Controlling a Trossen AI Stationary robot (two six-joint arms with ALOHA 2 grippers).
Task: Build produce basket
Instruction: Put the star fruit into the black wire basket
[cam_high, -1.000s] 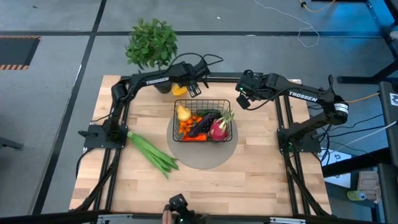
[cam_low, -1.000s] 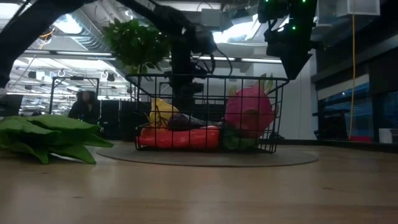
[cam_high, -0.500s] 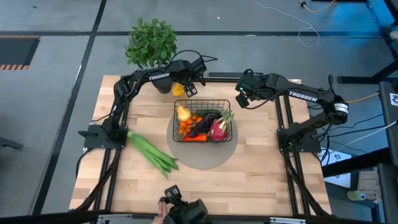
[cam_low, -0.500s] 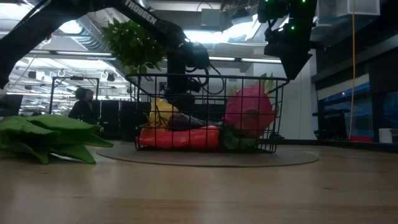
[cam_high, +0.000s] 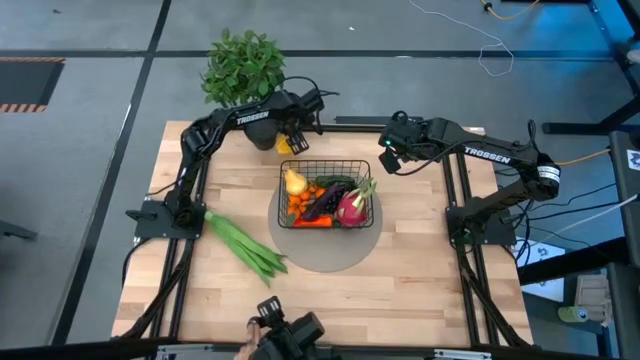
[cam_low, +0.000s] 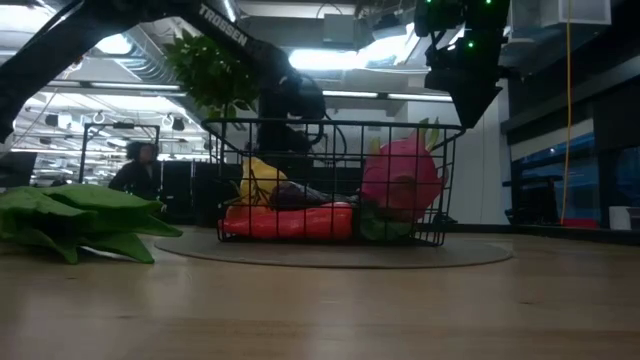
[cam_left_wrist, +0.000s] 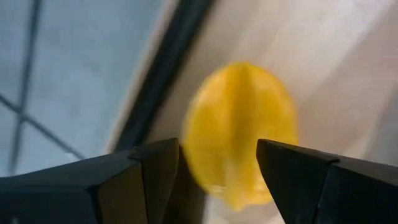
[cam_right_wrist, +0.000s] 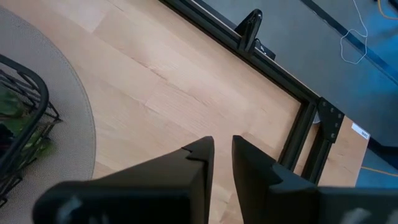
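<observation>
Reaching toward the desk's (cam_high: 420, 280) far edge beside the potted plant (cam_high: 243, 68), the left hand (cam_high: 292, 139) hangs with its dark fingers (cam_left_wrist: 149, 177) spread on either side of a smooth, ribbed yellow pepper (cam_left_wrist: 241, 132), not visibly pressing it. The black wire-mesh basket (cam_high: 327, 193) sits mid-desk on a round grey mat (cam_high: 325, 252), packed with a pink dragon fruit (cam_high: 350, 207), yellow pear (cam_high: 294, 181), oranges and an eggplant, while long green stalks (cam_high: 243, 244) lie flat on bare planks to its left. The right hand (cam_high: 386, 163) hovers above open wood just right of the basket's far corner, fingers (cam_right_wrist: 198, 163) nearly closed on nothing.
</observation>
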